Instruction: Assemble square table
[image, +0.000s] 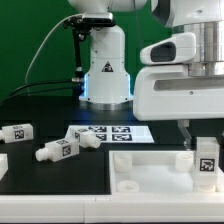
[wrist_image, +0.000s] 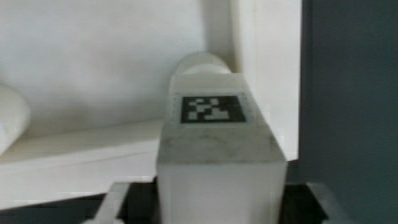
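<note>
Gripper (image: 203, 138) is clenching one tagged leg (image: 207, 160) upright above the square tabletop (image: 150, 172), near its edge at the exterior view's right. I am seeing loose legs (image: 18, 133) lying on the dark table (image: 40, 195) at that view's left, beside the marker board (image: 105, 132). Both views are showing the fingers (wrist_image: 128, 205) pinching the leg's sides.

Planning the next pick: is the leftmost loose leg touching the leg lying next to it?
Apart. The exterior view shows a strip of dark table between the leftmost leg and the neighbouring leg.
</note>
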